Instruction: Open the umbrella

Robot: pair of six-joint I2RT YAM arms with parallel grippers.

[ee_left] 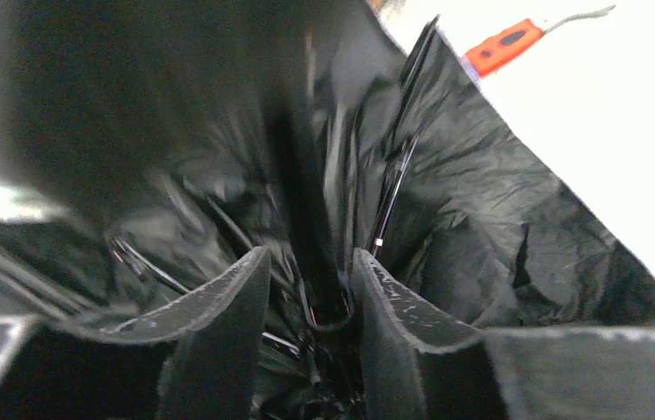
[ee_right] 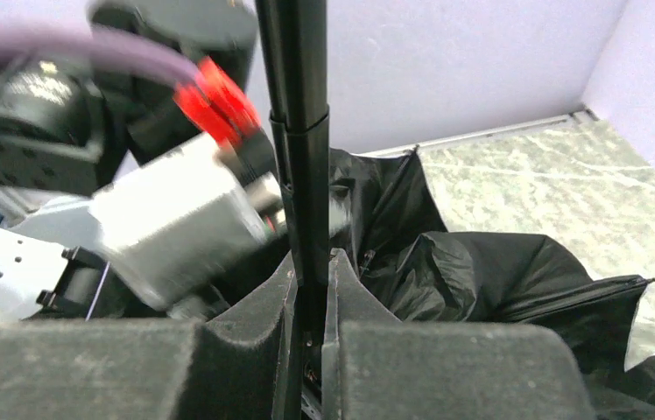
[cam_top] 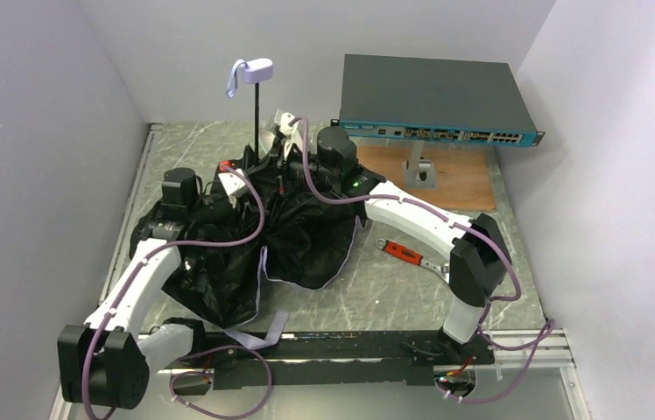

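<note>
- Top external: a compact folding umbrella (cam_top: 302, 241) with black lining and pale lavender outer fabric lies slumped, lining up, on the left half of the grey marbled table (cam_top: 376, 297).
- Its thin black shaft (cam_top: 258, 114) stands upright at the far side of the fabric. The small lavender handle (cam_top: 258, 66) sits on top, with its strap hanging.
- The white left arm (cam_top: 140, 284) stretches from the near left over the fabric. The white right arm (cam_top: 416, 217) stretches from the near right to the foot of the shaft.
- An orange-handled tool (cam_top: 401, 252) lies on the table just right of the fabric. A flat grey network switch (cam_top: 433, 87) sits on a stand above a wooden board (cam_top: 464, 179) at the far right.
- Left wrist: the left fingers (ee_left: 219, 306) stand apart at a middling width, down among the black folds and thin metal ribs (ee_left: 390, 188). The dark shaft runs between them, with a gap showing on one side. Whether they touch it I cannot tell.
- Right wrist: the right fingers (ee_right: 394, 350) are pressed narrow on the shaft, holding it low, just above the crumpled lining. The left arm's blurred wrist is just left of the shaft.
</note>
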